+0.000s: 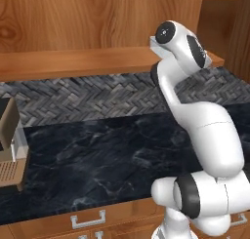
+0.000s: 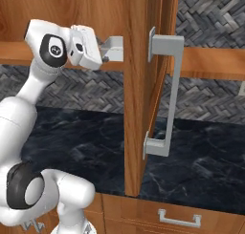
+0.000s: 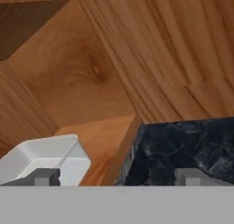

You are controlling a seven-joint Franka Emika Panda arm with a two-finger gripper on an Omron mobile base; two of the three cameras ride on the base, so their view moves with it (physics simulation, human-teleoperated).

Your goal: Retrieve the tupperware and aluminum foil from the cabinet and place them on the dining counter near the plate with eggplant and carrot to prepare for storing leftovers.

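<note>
The tupperware (image 3: pixel 45 157), a pale translucent tray with a raised rim, sits on the plank shelf (image 3: pixel 98 136) of the wooden cabinet (image 1: pixel 73 62). My gripper (image 3: pixel 119 176) is open and holds nothing. Its left fingertip (image 3: pixel 45 176) is just in front of the tray and its right fingertip (image 3: pixel 192 176) hangs over the black slab below. From the right base view, the gripper (image 2: pixel 115 46) reaches at shelf height toward the cabinet's side panel (image 2: pixel 136 85). The aluminum foil, the dining counter and the plate with eggplant and carrot are out of view.
An open cabinet door with a long grey handle (image 2: pixel 170 90) stands edge-on right of the hand. Below lies a narrow black marble-look counter (image 1: pixel 97 155) backed by grey herringbone tile (image 1: pixel 73 99). A coffee machine (image 1: pixel 9 140) stands at its left end. Wooden drawers (image 1: pixel 88 218) run underneath.
</note>
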